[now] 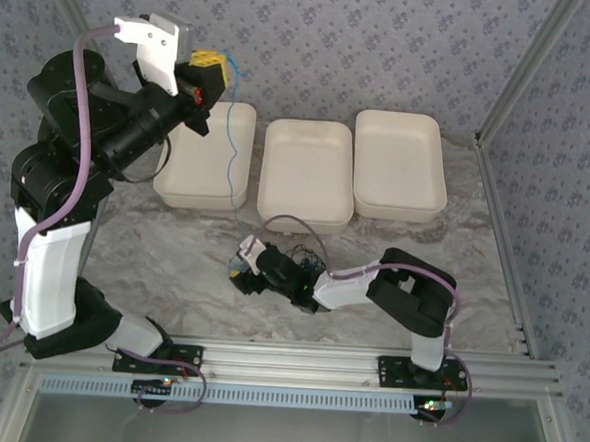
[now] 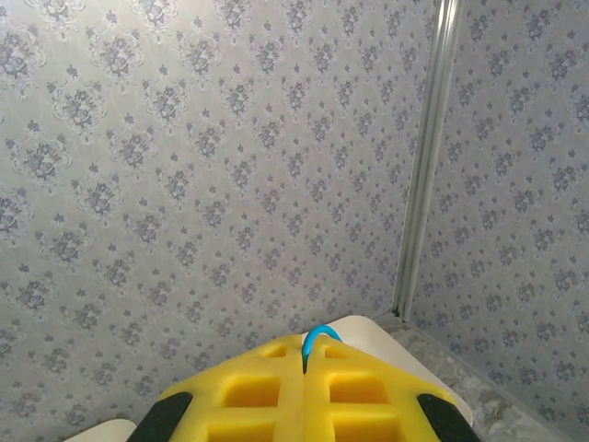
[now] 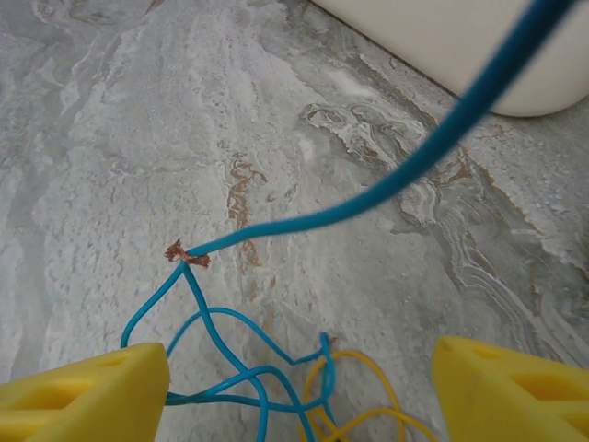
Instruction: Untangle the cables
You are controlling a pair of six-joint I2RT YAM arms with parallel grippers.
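Note:
My left gripper is raised high at the back left, its yellow fingers shut on a blue cable. That cable hangs down past the left tray to the table. My right gripper is low over the marble table, open, with its fingers wide apart. Between them lies a tangle of blue cables and yellow cables. The taut blue cable rises from a frayed copper end toward the upper right. A blue strand touches the left finger. In the top view the right gripper sits beside the dark tangle.
Three white trays stand in a row at the back of the table; the edge of one lies just beyond the right gripper. Patterned walls and a metal frame post enclose the space.

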